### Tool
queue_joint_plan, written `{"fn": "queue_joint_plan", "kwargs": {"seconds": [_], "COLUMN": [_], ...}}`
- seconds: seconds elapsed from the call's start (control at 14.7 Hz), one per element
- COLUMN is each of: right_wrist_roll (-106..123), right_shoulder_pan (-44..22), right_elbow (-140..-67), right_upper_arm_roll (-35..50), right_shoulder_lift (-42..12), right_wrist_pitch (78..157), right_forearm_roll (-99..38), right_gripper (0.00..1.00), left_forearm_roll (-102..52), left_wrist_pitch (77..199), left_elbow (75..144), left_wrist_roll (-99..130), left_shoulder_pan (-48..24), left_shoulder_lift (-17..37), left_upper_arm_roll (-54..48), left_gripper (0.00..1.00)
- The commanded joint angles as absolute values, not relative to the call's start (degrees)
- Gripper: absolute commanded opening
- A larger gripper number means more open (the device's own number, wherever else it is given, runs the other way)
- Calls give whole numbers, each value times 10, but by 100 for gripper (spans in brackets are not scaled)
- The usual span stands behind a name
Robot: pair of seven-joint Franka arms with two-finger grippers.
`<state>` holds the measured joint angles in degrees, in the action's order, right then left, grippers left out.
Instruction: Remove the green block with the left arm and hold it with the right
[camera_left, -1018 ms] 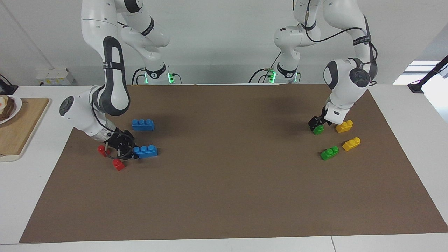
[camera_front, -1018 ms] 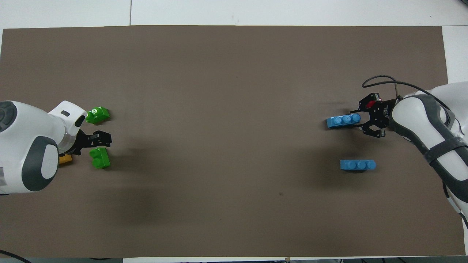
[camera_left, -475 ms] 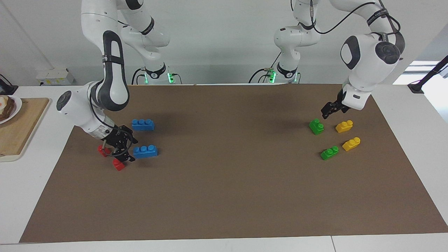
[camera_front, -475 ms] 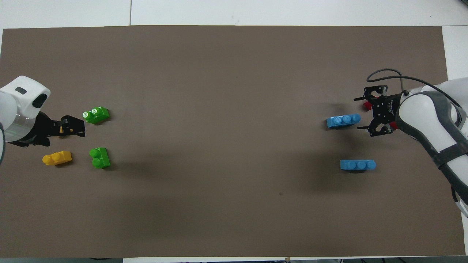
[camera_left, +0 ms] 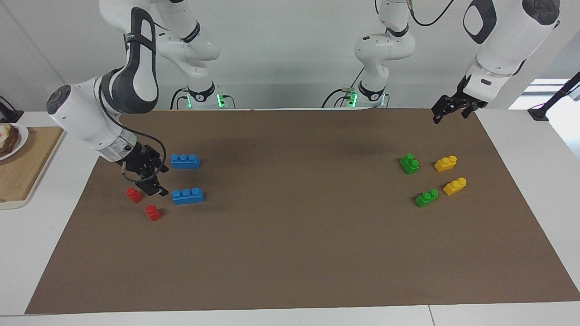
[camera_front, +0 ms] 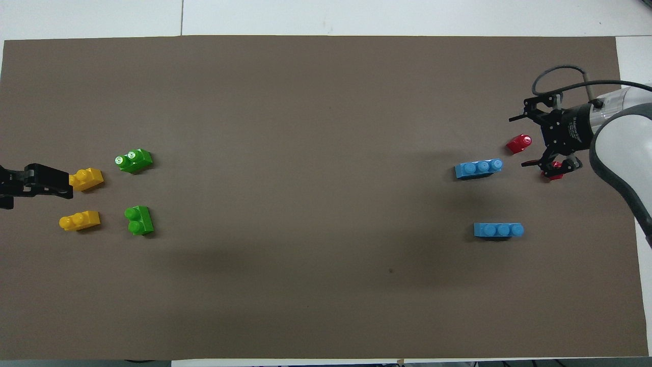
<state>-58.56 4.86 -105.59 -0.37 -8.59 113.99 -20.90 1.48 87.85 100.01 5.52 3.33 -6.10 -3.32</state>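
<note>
Two green blocks lie on the brown mat (camera_left: 290, 253) toward the left arm's end. One green block (camera_left: 409, 163) (camera_front: 139, 220) is nearer the robots; the other green block (camera_left: 426, 198) (camera_front: 134, 160) is farther. My left gripper (camera_left: 447, 110) (camera_front: 66, 184) is open and empty. It is raised high over the mat's edge at the left arm's end, apart from both blocks. My right gripper (camera_left: 155, 181) (camera_front: 517, 142) is open and empty. It hangs well above the mat, over the red bricks and beside a blue brick (camera_left: 187, 195).
Two yellow bricks (camera_left: 445, 163) (camera_left: 455, 185) lie beside the green blocks. Two red bricks (camera_left: 134, 194) (camera_left: 153, 212) and a second blue brick (camera_left: 185, 161) lie at the right arm's end. A wooden board (camera_left: 22, 172) with a plate sits off the mat there.
My left gripper has lifted up and away from the nearer green block, leaving it on the mat. My right gripper has risen and drawn back from the blue brick.
</note>
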Motion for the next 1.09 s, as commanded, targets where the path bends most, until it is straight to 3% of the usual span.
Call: {"fn": "queue_joint_plan", "kwargs": {"seconds": [0.0,0.54,1.02], "right_wrist_roll": [-570,-302,-101], "right_shoulder_pan": [14,-7,4], "right_elbow": [-1037,-1028,-939], "right_upper_arm_roll": [-1,-1,-8], "right_shoulder_lift": [-55,10,2], "right_wrist_pitch": [1112,1056,951], "right_forearm_roll": [-157,-51,0], "right_gripper": [100,100,100], "left_forearm_roll": [25,19,5], "left_wrist_pitch": [860,863,866], "left_elbow": [970,989,973], "left_wrist_roll": [48,48,41], "left_shoulder_pan": [29,22,16], "left_shoulder_lift": [-43,-61,-55], "left_upper_arm_roll": [-34,-40,-35], "left_gripper": [100,100,100]}}
